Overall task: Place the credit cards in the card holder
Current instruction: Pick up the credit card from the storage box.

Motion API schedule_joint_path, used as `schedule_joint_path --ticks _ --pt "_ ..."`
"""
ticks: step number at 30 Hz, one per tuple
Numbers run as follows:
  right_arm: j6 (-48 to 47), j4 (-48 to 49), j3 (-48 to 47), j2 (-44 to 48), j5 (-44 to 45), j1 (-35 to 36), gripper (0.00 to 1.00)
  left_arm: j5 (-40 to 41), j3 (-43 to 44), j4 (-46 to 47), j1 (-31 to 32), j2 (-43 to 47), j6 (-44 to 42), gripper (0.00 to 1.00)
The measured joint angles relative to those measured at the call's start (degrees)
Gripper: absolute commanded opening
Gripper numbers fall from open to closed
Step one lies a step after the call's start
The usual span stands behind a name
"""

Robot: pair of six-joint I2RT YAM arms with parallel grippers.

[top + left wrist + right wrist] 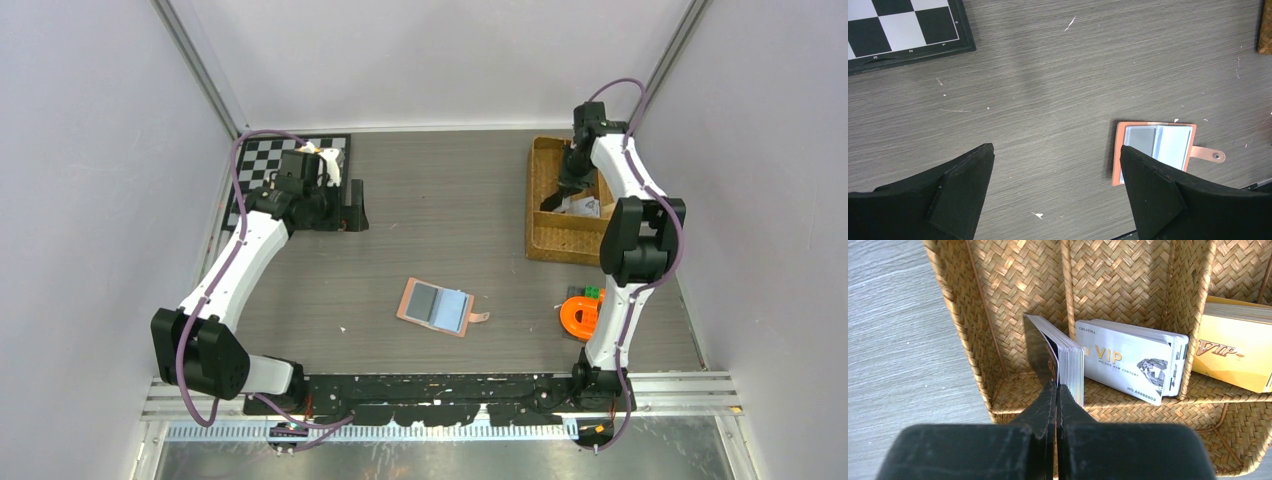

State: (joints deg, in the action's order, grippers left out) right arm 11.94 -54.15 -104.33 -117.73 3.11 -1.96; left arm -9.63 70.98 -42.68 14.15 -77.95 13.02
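While the left gripper (pixel 1056 146) hangs released, jaws wide, beside the chessboard (pixel 903 25), the one card holder (pixel 404 302) lies open at mid-table. It is salmon-pink, with a snap strap (pixel 478 318), and no cards can be seen in it, only its plastic sleeves: a grey side (pixel 424 298) and a pale side (pixel 452 308). At the right, the wicker tray (pixel 963 315) holds three stacks: an upright stack (pixel 1068 357), a silver stack (pixel 1128 362) printed "VIP" and "NEW CENTURY", and a gold stack (pixel 1233 355) printed "VIP". The right gripper (pixel 1056 386) is clenched at the upright stack's bottom edge; whether it pinches a card cannot be told.
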Motion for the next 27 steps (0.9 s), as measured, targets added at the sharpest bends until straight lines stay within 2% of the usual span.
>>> schedule_joint_path --ticks 8,14,19,23,27 --pt "-1.01 -0.17 0.0 1.77 -4.85 -0.07 0.0 -0.07 -0.07 0.0 0.0 0.0 0.0 1.0" --pt "-1.29 -0.74 0.0 3.8 -8.26 -0.04 0.0 -1.53 -0.72 0.22 -0.02 0.2 -0.22 0.95" --pt "-1.27 -2.86 0.02 11.19 -8.09 1.11 0.01 -5.99 -1.81 1.44 0.02 0.35 -0.33 0.92" --pt "-1.09 -4.63 0.55 18.47 -8.35 4.13 0.0 -9.99 -2.43 2.58 0.94 0.35 -0.44 0.9" --pt "-1.14 -4.72 3.85 26.29 -12.5 12.57 0.0 -15.28 -2.89 4.37 4.63 0.35 -1.2 0.9"
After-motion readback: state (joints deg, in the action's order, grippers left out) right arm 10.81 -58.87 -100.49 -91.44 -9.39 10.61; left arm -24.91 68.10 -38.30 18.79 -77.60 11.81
